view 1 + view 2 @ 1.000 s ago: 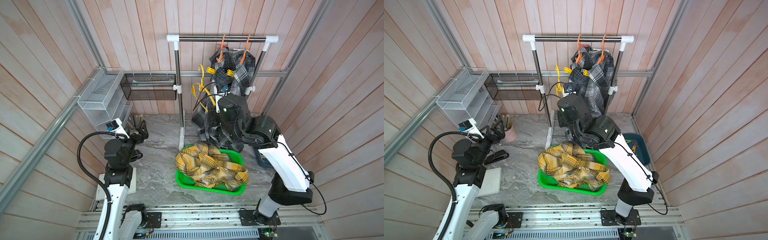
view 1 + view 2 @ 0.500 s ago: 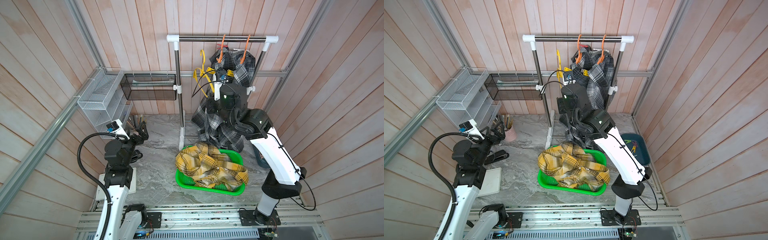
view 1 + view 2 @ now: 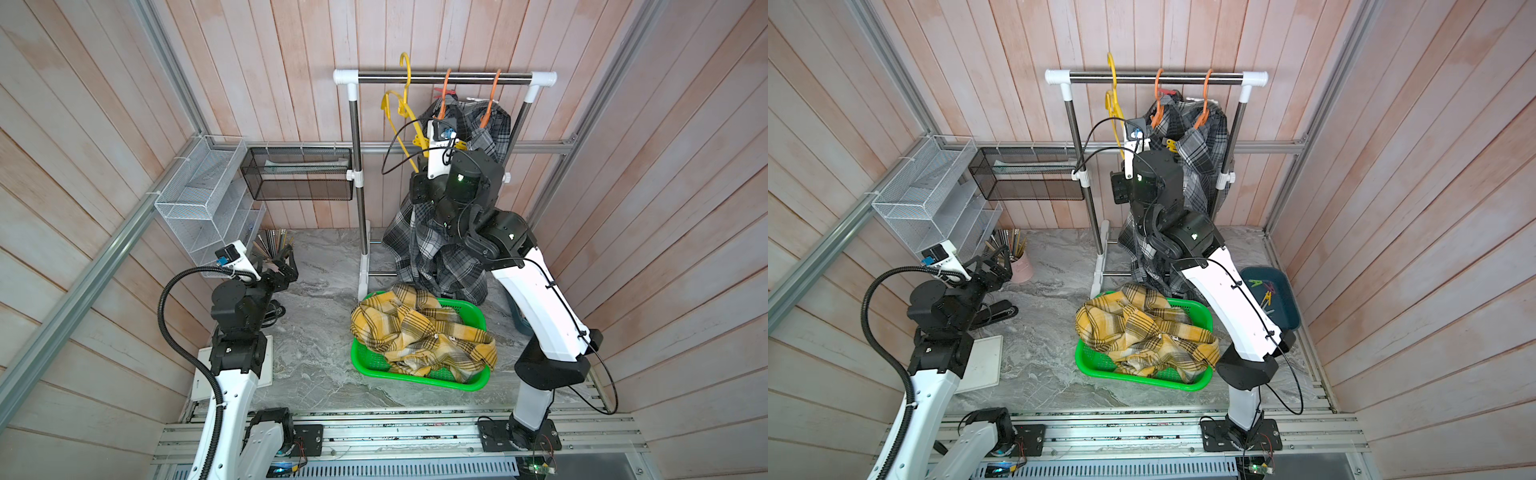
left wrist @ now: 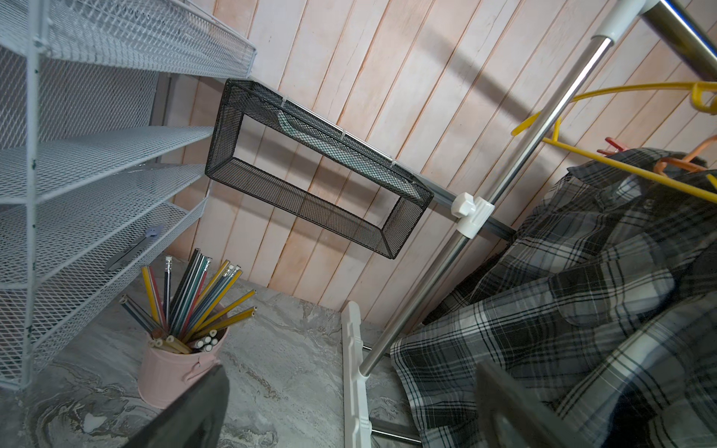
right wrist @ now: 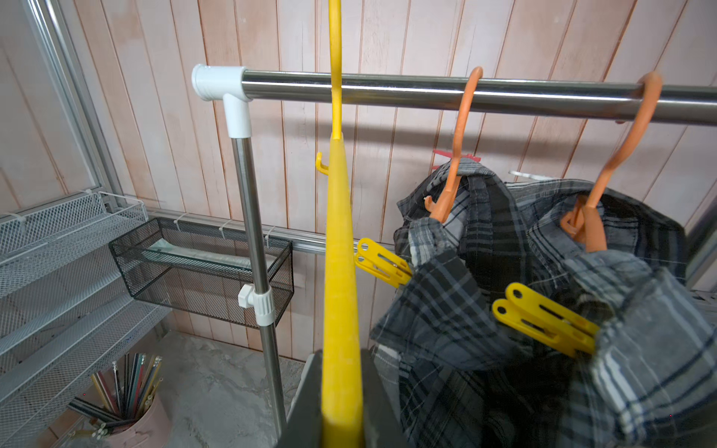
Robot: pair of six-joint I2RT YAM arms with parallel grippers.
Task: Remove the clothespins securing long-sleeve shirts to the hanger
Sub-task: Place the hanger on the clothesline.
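Right end effector (image 5: 341, 391) clamps yellow hanger (image 5: 338, 240), wrist-view only; left end effector (image 4: 353, 403) gapes empty.

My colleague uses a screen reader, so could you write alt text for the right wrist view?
The right tool is shut on a bare yellow hanger that rises across the steel rail. Beside it, two grey plaid shirts hang on orange hangers, each with a yellow clothespin clipped to it.

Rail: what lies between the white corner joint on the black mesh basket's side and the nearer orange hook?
The yellow hanger, crossing the rail in the right wrist view.
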